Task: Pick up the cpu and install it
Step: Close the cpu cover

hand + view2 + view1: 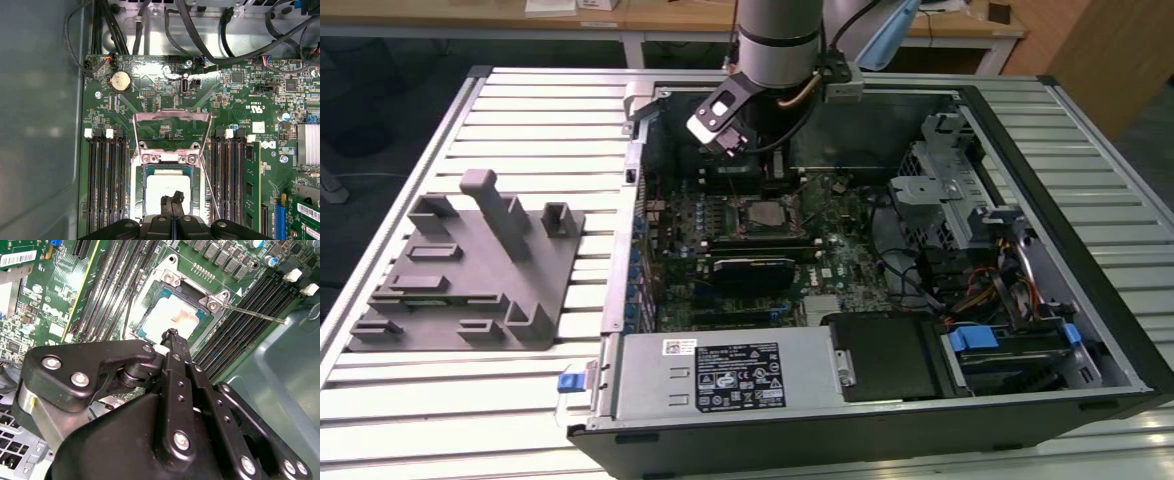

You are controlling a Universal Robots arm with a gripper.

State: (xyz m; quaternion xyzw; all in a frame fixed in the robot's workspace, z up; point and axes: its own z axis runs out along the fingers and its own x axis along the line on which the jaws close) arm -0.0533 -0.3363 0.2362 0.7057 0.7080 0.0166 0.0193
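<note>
The cpu (161,186), a silvery square chip, lies flat inside the open motherboard socket (141,200), and it is also seen in the second wrist view (172,312). The socket's metal load plate (172,118) is flipped up and its thin lever (210,192) stands beside it. My gripper (171,198) hovers right over the cpu with its two black fingertips (171,335) pressed together and nothing between them. In the exterior view the arm (774,60) reaches down into the open computer case (1067,330), above the socket (761,215).
Memory slots (107,185) flank the socket on both sides. Cables (200,35) run along the case wall beyond the board. A grey fixture block (467,270) sits on the slatted table at the exterior view's left. The power supply (720,375) and drive cage (947,190) crowd the case.
</note>
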